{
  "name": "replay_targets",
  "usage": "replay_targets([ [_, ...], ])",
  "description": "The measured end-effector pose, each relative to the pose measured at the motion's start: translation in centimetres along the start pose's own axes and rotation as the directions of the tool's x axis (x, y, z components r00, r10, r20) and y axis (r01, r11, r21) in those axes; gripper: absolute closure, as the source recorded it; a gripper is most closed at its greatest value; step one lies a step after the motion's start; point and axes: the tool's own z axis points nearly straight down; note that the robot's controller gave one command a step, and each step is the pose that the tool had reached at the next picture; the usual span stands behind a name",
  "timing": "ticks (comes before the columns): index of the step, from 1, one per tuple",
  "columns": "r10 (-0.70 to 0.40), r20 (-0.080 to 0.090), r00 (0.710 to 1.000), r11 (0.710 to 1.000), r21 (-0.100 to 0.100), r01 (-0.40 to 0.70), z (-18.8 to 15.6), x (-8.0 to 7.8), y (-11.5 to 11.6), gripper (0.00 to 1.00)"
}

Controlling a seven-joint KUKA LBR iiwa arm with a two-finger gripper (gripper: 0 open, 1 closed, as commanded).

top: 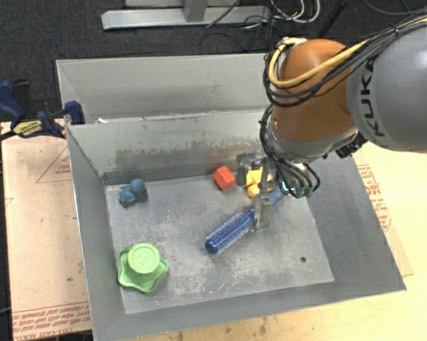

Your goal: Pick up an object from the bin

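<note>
My gripper (263,208) hangs below the orange wrist cover in the right half of the bin, its tip at the right end of a blue bristled brush (231,231) that lies slanted on the floor. Whether it touches the brush is unclear. A small yellow piece (253,178) lies just behind the gripper, partly hidden by it. An orange block (223,177) sits a little left of the yellow piece, near the back wall.
A green lid-like thing (142,267) lies in the front left corner. A small blue lump (132,193) sits at the back left. The arm and its cables cover the back right of the bin.
</note>
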Motion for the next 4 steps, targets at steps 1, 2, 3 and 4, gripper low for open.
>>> replay_targets([
  [1,0.068,0.001,0.998,0.998,-0.001,-0.068,13.8,-1.2,-1.0,0.00],
  [2,0.069,0.006,0.998,0.998,-0.001,-0.069,13.3,-1.3,-1.0,1.00],
  [3,-0.108,0.009,0.994,0.994,0.001,0.108,8.7,-0.7,-2.2,1.00],
  [4,-0.082,0.017,0.996,0.997,0.000,0.082,-0.8,-1.0,-0.6,1.00],
])
